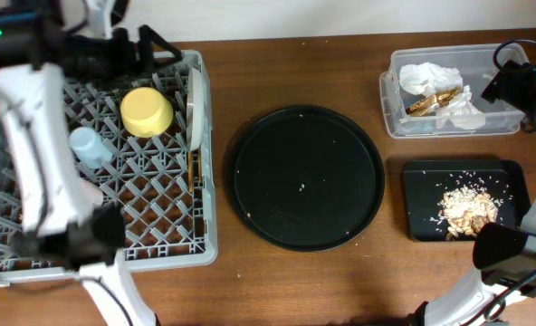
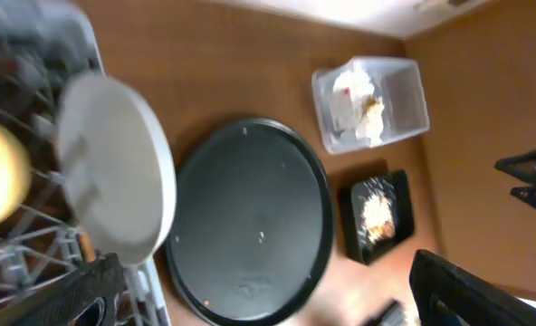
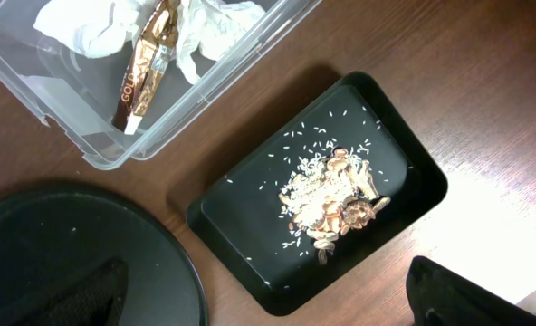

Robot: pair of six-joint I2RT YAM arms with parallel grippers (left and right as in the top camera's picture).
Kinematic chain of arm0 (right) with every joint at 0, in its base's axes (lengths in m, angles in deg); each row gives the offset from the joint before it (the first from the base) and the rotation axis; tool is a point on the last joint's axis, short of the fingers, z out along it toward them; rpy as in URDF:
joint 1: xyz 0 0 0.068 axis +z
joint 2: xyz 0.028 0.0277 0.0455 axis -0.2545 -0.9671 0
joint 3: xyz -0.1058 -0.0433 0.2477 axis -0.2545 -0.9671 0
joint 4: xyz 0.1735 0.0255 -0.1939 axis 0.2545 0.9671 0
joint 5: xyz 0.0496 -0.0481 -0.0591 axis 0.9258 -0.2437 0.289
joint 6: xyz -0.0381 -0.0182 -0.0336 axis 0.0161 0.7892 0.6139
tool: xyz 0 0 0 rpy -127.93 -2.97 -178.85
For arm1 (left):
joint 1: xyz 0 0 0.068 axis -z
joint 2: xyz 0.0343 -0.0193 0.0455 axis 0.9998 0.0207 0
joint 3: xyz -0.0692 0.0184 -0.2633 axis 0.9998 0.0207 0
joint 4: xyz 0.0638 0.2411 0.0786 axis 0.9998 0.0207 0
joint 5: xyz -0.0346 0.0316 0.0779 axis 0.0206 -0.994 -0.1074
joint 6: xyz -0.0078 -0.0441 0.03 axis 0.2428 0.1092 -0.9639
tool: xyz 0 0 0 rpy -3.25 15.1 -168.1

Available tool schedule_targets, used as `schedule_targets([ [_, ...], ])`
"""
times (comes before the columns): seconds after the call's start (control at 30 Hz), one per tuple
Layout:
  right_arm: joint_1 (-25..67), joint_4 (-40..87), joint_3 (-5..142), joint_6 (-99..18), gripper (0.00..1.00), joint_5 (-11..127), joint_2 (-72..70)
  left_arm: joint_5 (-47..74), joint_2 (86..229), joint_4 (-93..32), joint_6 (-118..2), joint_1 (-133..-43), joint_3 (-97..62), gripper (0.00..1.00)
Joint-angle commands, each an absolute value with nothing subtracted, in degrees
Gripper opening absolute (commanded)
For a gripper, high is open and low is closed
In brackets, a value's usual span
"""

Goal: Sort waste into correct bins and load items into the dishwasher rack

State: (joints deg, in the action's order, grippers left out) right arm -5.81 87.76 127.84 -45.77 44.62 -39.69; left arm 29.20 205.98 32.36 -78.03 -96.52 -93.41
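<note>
The grey dishwasher rack (image 1: 159,226) holds the yellow bowl (image 1: 147,111), the blue cup (image 1: 87,145), the pale plate (image 1: 196,109) on edge and the chopsticks (image 1: 192,172). A pink cup shows in part. My left gripper (image 1: 155,45) hovers over the rack's far edge, open and empty (image 2: 259,285), with the plate (image 2: 114,172) just ahead. The clear tub (image 1: 395,109) holds white napkins (image 1: 431,74) and the gold wrapper (image 1: 431,101). The flat black tray (image 1: 422,181) holds food scraps (image 1: 467,208). My right gripper (image 1: 514,80) is open and empty (image 3: 268,294) above the tub (image 3: 96,154) and tray (image 3: 241,226).
A large round black tray (image 1: 304,177) with a few crumbs lies in the middle, between the rack and the bins. My left arm stretches across the rack's left side. The right arm's base stands at the front right corner.
</note>
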Motion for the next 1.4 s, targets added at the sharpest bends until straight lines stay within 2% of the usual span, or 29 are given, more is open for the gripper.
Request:
schedule_targets([
  [0.0,-5.92,87.94,128.16,-45.6,0.99,44.51,-39.67,23.14,196.28,32.47,-77.27,-96.76,-93.65,0.99],
  [0.13,-5.92,87.94,128.16,-45.6,0.99,44.51,-39.67,17.26,185.44,32.47,-77.27,-96.71,-85.21,0.99],
  [0.23,-5.92,87.94,128.16,-45.6,0.99,44.51,-39.67,13.79,175.97,32.45,-77.33,-96.71,-71.96,0.99],
  [0.4,-5.92,87.94,128.16,-45.58,0.99,44.51,-39.67,13.83,163.32,32.4,-78.42,-96.71,-52.99,0.99],
  [0.73,-5.92,87.94,128.16,-45.6,0.99,44.51,-39.67,13.83,139.54,30.85,-78.99,-96.71,-28.36,0.99],
  [0.93,-5.92,87.94,128.16,-45.6,0.99,44.51,-39.67,13.79,129.26,32.45,-78.99,-96.71,-21.41,0.99],
  [1.1,-5.92,87.94,128.16,-45.58,0.99,44.51,-39.67,12.91,126.53,32.43,-79.01,-96.3,-21.37,0.99],
  [1.27,-5.92,87.94,128.16,-45.58,0.99,44.51,-39.67,12.96,126.53,28.88,-78.99,-89.68,-20.51,0.99],
  [1.37,-5.92,87.94,128.16,-45.58,0.99,44.51,-39.67,10.46,125.96,21.19,-79.04,-84.47,-16.56,0.99],
])
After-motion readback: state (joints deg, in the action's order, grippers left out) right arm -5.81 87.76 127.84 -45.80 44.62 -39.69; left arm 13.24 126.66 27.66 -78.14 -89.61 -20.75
